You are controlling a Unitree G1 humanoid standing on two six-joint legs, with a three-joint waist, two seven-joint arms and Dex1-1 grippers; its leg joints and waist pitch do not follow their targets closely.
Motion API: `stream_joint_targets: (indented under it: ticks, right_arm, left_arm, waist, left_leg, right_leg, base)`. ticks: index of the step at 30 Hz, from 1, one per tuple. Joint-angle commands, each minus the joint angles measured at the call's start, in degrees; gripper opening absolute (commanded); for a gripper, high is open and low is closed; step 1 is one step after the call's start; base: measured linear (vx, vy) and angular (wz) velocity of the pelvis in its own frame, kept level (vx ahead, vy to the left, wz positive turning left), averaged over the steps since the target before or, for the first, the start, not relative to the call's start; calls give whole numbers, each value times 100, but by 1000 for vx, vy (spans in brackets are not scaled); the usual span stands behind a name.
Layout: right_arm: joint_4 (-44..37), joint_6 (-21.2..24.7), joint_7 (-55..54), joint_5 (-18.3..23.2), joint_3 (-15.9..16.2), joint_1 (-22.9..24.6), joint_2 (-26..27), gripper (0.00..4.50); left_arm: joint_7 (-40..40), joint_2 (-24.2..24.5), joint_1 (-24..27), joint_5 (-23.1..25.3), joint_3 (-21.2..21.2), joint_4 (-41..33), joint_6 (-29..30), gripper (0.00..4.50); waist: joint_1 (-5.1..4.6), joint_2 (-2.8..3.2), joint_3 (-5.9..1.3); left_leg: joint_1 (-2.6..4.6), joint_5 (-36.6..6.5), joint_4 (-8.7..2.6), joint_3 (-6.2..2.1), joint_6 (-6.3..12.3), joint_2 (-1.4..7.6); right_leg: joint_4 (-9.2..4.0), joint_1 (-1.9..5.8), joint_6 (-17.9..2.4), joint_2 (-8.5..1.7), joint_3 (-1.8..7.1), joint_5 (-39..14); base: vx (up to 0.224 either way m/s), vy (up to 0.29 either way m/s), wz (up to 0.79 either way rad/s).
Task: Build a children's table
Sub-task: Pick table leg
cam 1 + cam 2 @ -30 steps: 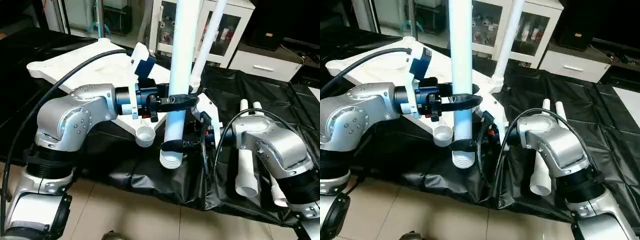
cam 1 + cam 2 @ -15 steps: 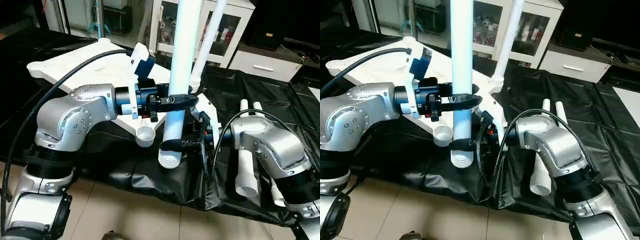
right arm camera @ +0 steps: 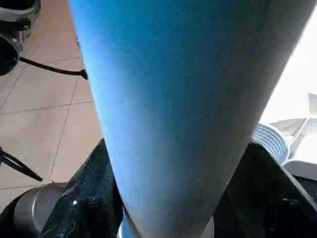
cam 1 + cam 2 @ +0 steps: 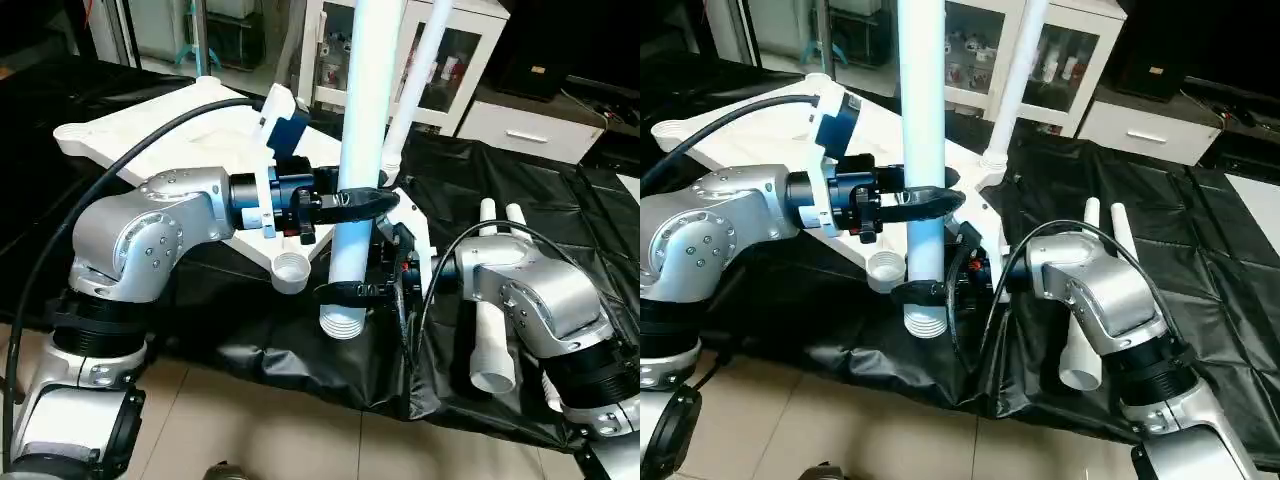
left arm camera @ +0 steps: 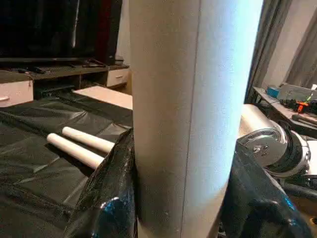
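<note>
Leg (image 4: 368,120) held upright off the bench's (image 4: 560,200) front edge, ribbed end down, just beside the tabletop's (image 4: 170,140) near corner socket (image 4: 290,270), likely for threading in. Left pincer (image 4: 362,200) clamps it higher; right pincer (image 4: 350,291) rings it lower, grip uncertain.

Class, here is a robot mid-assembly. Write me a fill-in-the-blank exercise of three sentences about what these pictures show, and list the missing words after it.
1. The left end effector grips a white leg that stands ____.
2. The right end effector sits ____ the left one on that leg.
3. On the black cloth by the right arm lie ____ spare legs.

Missing words: upright; below; two
</note>
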Motion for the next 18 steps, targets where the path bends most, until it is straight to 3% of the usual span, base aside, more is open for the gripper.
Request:
stream_joint_targets:
  ticks: [1,3,10,18]
  right_arm:
    - [43,13,-68,-39,-79,40,-40,257]
    - [44,12,-62,-38,-82,40,-41,257]
    - [42,-16,-27,-48,-70,45,-47,195]
    - [17,-77,-42,-54,-109,67,-25,187]
  left_arm:
    - [-178,-53,-207,-159,-76,-204,40,181]
    - [-186,-45,-202,-158,-82,-211,39,181]
    - [-272,3,-184,-118,-128,-225,15,181]
    - [-320,112,-121,-13,-256,-266,-11,181]
  waist:
    - [5,115,-408]
    - [3,112,-407]
    - [4,110,-408]
    - [-6,121,-409]
  left_leg:
    - [-6,-692,-399,74,-284,32]
    - [-6,-705,-400,74,-284,32]
    - [-8,-693,-400,72,-283,32]
    - [-1,-725,-403,72,-301,34]
  right_leg:
    - [-312,359,-972,-301,224,-600]
    - [-313,358,-971,-300,223,-611]
    - [-314,361,-951,-301,223,-645]
    - [-310,356,-960,-299,222,-621]
  base:
    - [0,0,0]
    - [0,0,0]
    - [0,0,0]
    - [0,0,0]
